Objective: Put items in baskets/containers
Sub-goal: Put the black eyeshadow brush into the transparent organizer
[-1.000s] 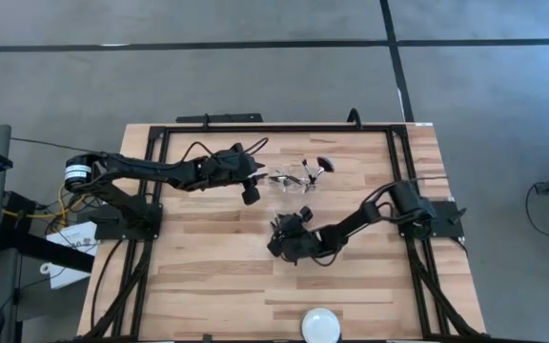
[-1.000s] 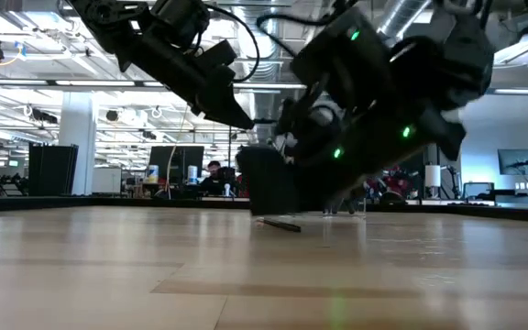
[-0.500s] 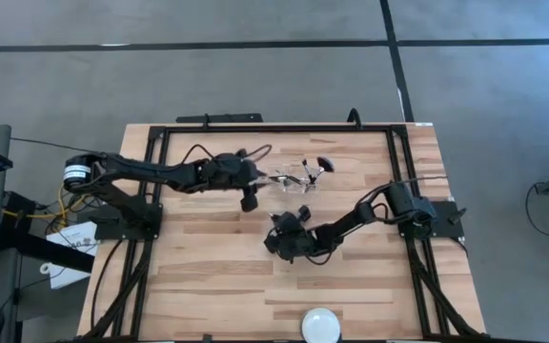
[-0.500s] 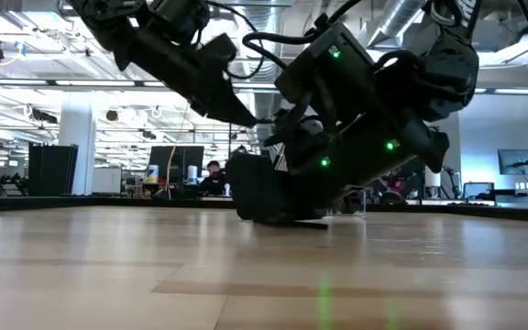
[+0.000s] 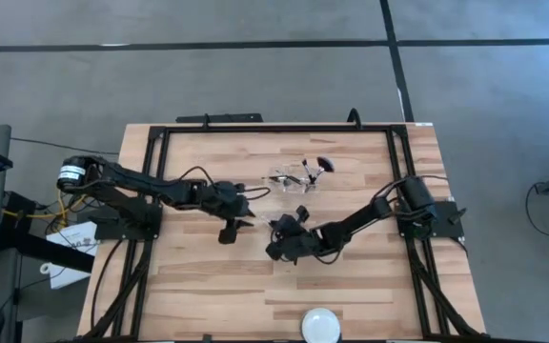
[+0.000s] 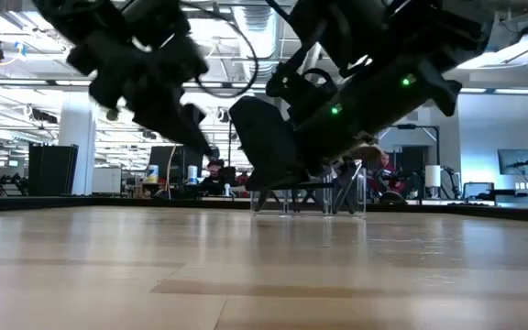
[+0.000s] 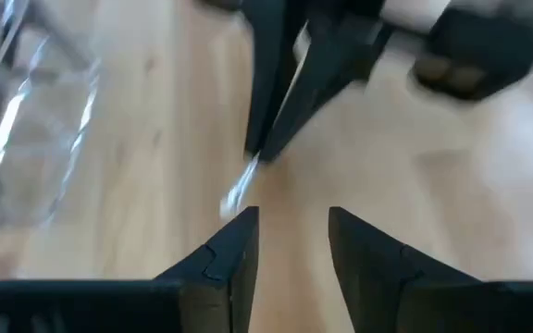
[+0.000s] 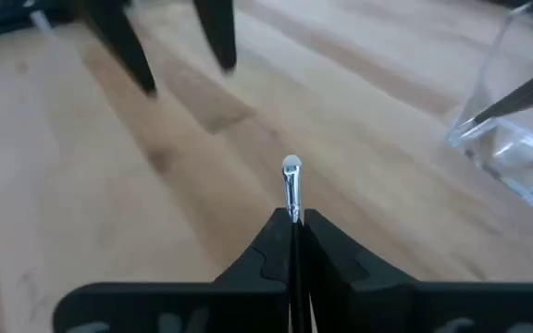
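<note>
A slim makeup brush with a shiny ferrule and a small pale tip sticks out from my shut right gripper near the table's middle. The left wrist view shows it too, the brush poking out below the right fingers. My left gripper is open, holds nothing and faces that tip from the table's left; it shows in the high view as the left gripper. The clear container stands farther back with several brushes in it, a dark fan head sticking out of it. My right gripper pinches the brush between its two fingers, and only the ferrule end shows beyond the fingertips. The brush runs along the fingers and points toward the table's left. The handle is hidden by the gripper. In the low view the gripper stands clear of the table.
A white round disc lies at the table's near edge. Black frame rails run round the tabletop. Bare wood lies on the near left. Beyond the table an office room shows, with a person far off.
My right gripper has shut on a brush that lay on the table and lifted it clear. My left gripper has left the container, gone toward the near edge and lower, and now faces the right gripper.
</note>
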You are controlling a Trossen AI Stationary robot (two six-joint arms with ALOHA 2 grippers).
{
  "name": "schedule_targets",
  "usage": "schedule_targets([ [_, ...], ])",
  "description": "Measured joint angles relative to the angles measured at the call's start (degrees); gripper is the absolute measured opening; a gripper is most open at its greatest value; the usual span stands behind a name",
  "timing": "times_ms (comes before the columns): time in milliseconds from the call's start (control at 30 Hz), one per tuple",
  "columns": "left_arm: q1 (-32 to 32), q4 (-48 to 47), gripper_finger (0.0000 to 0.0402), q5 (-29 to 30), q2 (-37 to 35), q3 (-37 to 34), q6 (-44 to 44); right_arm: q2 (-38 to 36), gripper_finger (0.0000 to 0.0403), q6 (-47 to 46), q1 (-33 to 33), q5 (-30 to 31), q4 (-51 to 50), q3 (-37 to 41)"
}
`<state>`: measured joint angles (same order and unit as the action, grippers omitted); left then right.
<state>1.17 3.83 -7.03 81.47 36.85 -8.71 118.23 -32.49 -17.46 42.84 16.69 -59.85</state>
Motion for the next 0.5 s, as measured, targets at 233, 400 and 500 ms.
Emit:
schedule_targets([
  [233, 0.14, 11.6, 0.0129, 4.08, 0.09, -6.66, 0.03, -1.72, 0.0006, 0.0, 0.03, -1.34, 2.35, 0.02],
  [400, 0.14, 16.99, 0.0129, 4.05, 0.09, -7.47, 0.01, -1.68, 0.0006, 0.0, 1.47, -7.7, 6.82, 0.02],
  [500, 0.14, 16.86, 0.0129, 3.33, 0.09, -7.5, 0.02, -1.68, 0.0008, 0.02, 2.06, -7.94, 9.49, 0.02],
])
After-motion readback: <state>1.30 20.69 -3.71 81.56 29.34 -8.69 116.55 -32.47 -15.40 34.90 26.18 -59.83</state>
